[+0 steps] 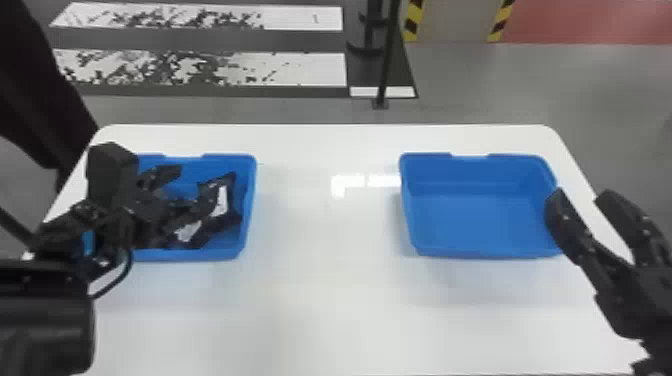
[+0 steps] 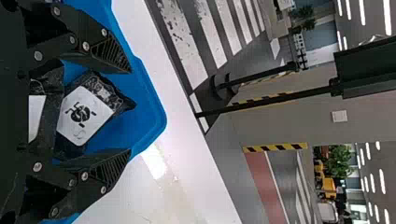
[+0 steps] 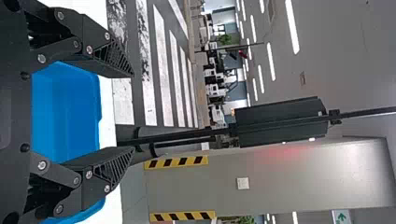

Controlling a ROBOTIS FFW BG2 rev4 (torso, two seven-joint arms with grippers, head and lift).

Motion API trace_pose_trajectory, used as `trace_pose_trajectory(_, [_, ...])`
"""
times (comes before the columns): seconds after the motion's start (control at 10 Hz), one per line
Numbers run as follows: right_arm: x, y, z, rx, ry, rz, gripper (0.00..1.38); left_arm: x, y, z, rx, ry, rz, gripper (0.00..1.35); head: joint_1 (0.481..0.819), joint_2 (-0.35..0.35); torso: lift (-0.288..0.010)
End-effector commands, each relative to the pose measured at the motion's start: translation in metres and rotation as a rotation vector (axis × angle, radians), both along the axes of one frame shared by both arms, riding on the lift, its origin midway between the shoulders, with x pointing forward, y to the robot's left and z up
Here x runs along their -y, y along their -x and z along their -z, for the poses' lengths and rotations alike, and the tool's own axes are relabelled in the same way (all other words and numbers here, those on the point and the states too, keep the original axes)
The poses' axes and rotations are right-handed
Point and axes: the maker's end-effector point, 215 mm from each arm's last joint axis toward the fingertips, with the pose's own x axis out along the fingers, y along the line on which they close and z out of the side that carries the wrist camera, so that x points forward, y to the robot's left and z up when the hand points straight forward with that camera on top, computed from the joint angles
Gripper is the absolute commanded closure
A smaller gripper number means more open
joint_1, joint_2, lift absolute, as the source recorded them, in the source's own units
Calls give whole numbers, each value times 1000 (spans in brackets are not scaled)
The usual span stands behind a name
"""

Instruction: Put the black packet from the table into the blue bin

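the black packet (image 2: 86, 114), with a white label on its face, lies in the left blue bin (image 1: 251, 200), toward that bin's 3 o'clock side. a second labelled black packet (image 2: 43, 102) sits right by it, nearer the bin's 6 o'clock wall in the head view; i can't tell which of the two the task means.

the left gripper (image 1: 177, 197) is over this bin, its arm coming in from about 8 o'clock and the fingers pointing roughly to 3 o'clock. its jaws are spread wide, with the packets showing in the gap, and they have hold of nothing that i can see.

at the 2 o'clock part of the white surface (image 1: 325, 300) is the right blue bin (image 1: 462, 252), with nothing in it; the left one is at 10 o'clock. the right gripper (image 1: 580, 194) is by the right bin's 3 o'clock side, its arm slanting in from 4 o'clock with the fingers toward 11. its jaws stand well apart too, gripping nothing.

past the surface, white floor stripes (image 1: 300, 70) run at 11 o'clock, a black pole (image 1: 387, 60) stands close to 12, and a red floor patch (image 1: 590, 22) is at 1.
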Motion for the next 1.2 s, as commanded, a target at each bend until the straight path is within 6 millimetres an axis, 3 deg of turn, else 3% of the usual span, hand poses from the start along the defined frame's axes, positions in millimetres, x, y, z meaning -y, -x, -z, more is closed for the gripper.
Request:
trace_pose_trajectory(0.0, [0, 0, -1, 1, 2, 1, 509, -18, 12, -18, 53, 10, -39, 183, 695, -20, -110])
trace_pose_trajectory(0.3, [0, 0, -2, 4, 0, 0, 509, -60, 65, -52, 169, 75, -169, 190, 695, 33, -110])
trace_pose_trajectory(0.6, [-1, 2, -1, 0, -3, 0, 509, -54, 121, -100, 362, 234, -264, 196, 695, 75, -110])
trace_pose_trajectory(0.8, [-1, 6, -1, -7, -9, -1, 509, -66, 151, -134, 473, 310, -356, 196, 695, 74, -110])
trace_pose_trajectory(1.0, [-2, 7, 0, -9, -9, -2, 509, -65, 167, -149, 502, 314, -372, 194, 695, 89, -110])
trace_pose_trajectory(1.1, [-2, 8, -1, -9, -8, -2, 509, -63, 167, -146, 492, 329, -380, 196, 695, 92, -110])
